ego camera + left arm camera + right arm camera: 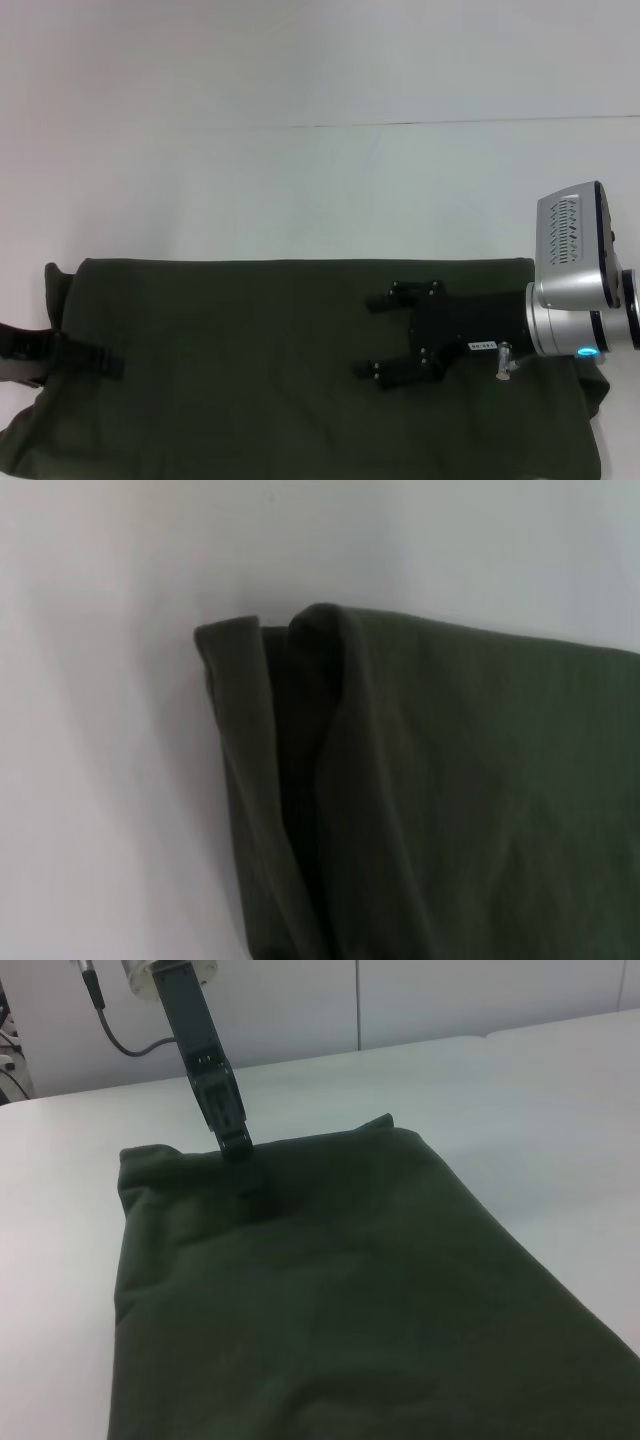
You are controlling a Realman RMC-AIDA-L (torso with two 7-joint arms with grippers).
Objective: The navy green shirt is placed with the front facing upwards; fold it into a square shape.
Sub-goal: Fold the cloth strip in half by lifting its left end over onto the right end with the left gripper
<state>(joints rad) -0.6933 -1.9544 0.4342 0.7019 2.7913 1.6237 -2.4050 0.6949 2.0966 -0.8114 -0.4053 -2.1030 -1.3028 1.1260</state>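
Folded shirt (250, 370) on table (300, 180)
Right gripper (385, 335) above the shirt, fingers spread; left gripper (95, 360) at its left edge, fingers' state unclear.

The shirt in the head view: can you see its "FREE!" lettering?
No, the shirt shows only plain dark green cloth, folded into a wide band with the right claw over it.
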